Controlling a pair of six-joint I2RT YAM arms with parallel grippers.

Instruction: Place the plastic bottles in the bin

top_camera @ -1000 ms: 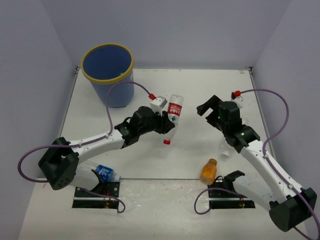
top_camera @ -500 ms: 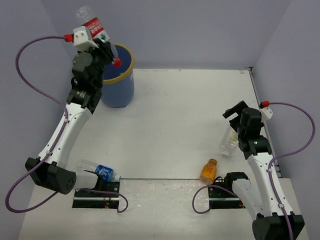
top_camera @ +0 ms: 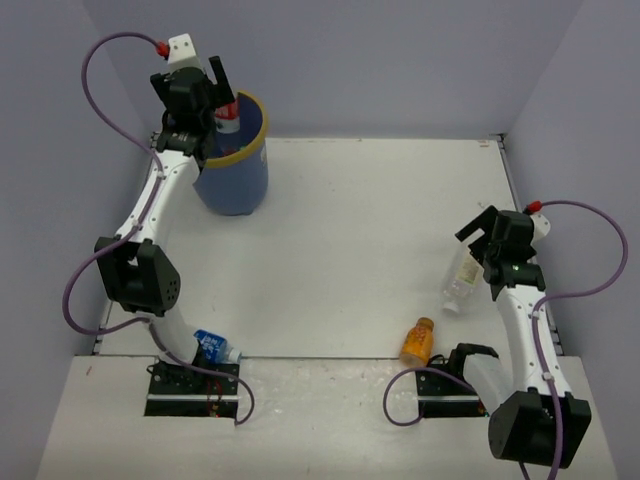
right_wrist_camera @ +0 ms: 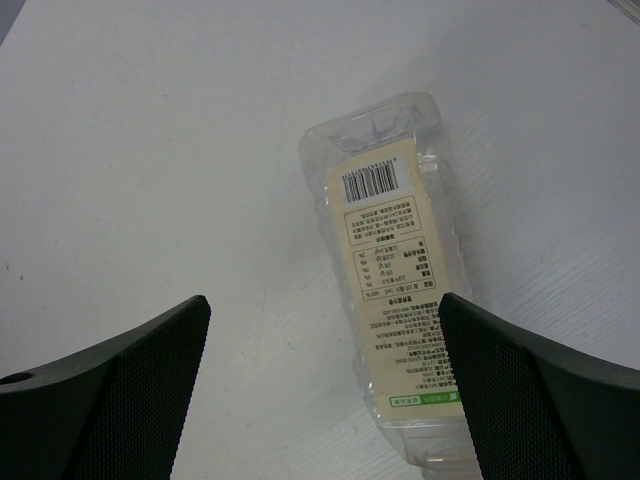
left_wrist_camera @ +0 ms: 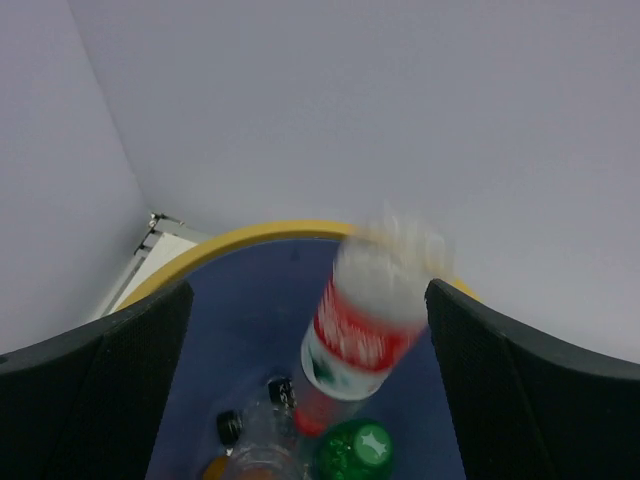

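Observation:
My left gripper (top_camera: 222, 92) hangs open over the blue bin (top_camera: 236, 186) with the yellow rim (left_wrist_camera: 250, 235). A red-label bottle (left_wrist_camera: 365, 320) is free between the spread fingers, blurred, cap down, dropping into the bin. Below it lie a green bottle (left_wrist_camera: 357, 450) and clear dark-capped bottles (left_wrist_camera: 250, 430). My right gripper (right_wrist_camera: 322, 300) is open above a clear pale-yellow-label bottle (right_wrist_camera: 390, 260) lying on the table by the right finger, also visible from above (top_camera: 460, 280). An orange bottle (top_camera: 417, 342) and a blue-label bottle (top_camera: 207, 345) lie near the front edge.
The bin stands in the far left corner against the grey walls. Purple cables loop off both arms. The two arm bases (top_camera: 195, 385) sit on the near ledge, and the blue-label bottle lies close against the left one.
The left arm swung from mid-table up to the bin with the red-label bottle, then opened and let it fall. The right arm drew back to the right, over the pale-label bottle.

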